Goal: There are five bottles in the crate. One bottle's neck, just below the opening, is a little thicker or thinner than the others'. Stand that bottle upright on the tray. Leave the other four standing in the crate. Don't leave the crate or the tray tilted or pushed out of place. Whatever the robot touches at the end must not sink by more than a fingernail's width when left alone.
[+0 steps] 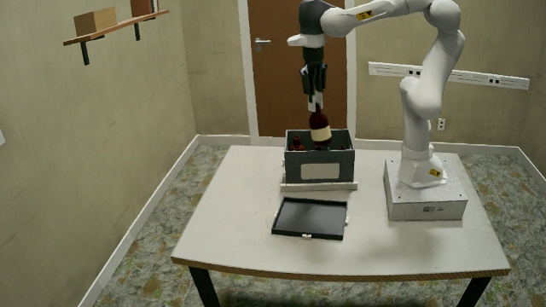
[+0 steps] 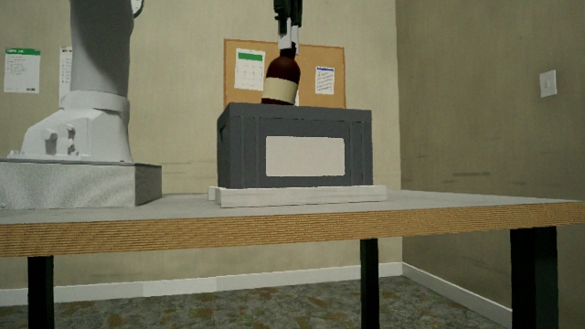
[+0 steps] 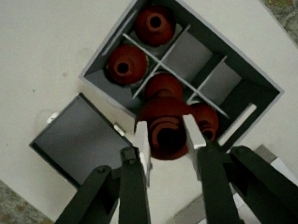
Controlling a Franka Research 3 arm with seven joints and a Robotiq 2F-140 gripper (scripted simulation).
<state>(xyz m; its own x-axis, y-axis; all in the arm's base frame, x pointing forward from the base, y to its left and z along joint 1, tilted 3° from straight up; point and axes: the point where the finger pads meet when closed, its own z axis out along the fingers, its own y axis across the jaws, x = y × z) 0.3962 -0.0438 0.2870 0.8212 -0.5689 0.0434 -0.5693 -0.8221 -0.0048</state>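
our gripper nearly closed, pads pinching btl at neck, btl hanging tilted below fingertips, over crate w/ 4 others inside, tray on table nearby, we can't tell neck thicknessour gripper mostly closed, w/ btl pinched at neck, btl hanging tilted below our fingertips, partly above crate, 4 others inside, tray near crate, neck thickness we can't tell

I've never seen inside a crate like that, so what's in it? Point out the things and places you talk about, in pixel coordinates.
In the crate [image 1: 320,168] [image 2: 247,155] [image 3: 210,37]: thin dividers [image 3: 175,75] and four brown bottles. The held bottle [image 1: 320,125] [image 2: 281,78] [image 3: 165,107] partly covers two, and all four bottoms are hidden.
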